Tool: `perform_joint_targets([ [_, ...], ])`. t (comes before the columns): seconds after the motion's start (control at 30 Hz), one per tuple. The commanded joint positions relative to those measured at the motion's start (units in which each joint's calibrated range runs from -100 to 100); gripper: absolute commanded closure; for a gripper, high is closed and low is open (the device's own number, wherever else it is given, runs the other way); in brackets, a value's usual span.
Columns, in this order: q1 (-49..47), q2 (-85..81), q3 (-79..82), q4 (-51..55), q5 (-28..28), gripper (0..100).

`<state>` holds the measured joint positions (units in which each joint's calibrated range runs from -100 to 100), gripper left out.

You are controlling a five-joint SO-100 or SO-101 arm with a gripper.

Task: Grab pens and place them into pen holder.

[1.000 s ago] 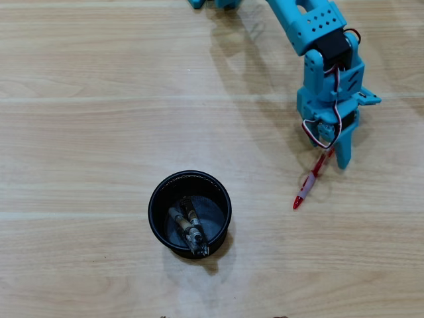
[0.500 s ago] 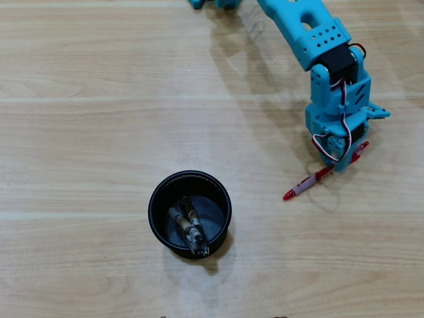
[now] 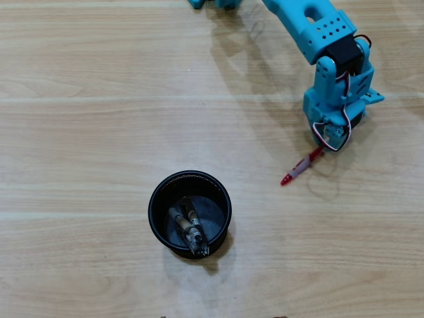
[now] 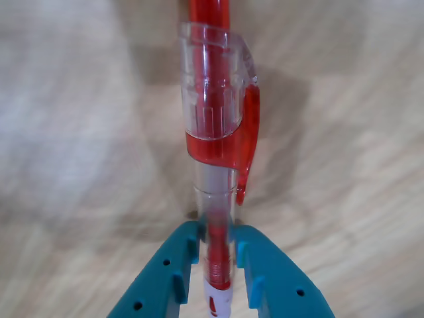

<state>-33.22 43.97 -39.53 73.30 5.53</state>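
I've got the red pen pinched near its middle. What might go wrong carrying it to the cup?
1. The gripper holds the red pen near its middle, but the pen may still swing or slip out.
2. The pen holder already contains pens; a tilted pen might catch its rim.

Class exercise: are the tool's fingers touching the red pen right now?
Touching. In the wrist view the tool has its teal fingers pressed against both sides of the red pen, with no gap visible.
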Motion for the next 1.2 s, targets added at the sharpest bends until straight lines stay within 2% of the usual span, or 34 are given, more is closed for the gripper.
perform_joint_targets([
  [0.0,0.64,-11.34,-8.41,3.15,-2.08,98],
  [0.17,3.54,-22.75,-16.56,1.26,-9.40,98],
  [0.23,7.17,-26.13,-17.19,-2.09,-14.00,98],
  [0.43,24.91,-32.64,-8.86,-5.19,-36.89,98],
  [0.5,27.98,-33.74,-3.07,-6.39,-44.47,98],
  [0.57,29.51,-34.59,2.73,-11.98,-49.70,98],
  [0.73,30.16,-34.25,9.97,-31.23,-52.89,98],
  [0.83,30.16,-33.49,11.60,-38.88,-53.26,98],
  [1.17,31.37,-24.70,11.87,-47.56,-53.46,98],
])
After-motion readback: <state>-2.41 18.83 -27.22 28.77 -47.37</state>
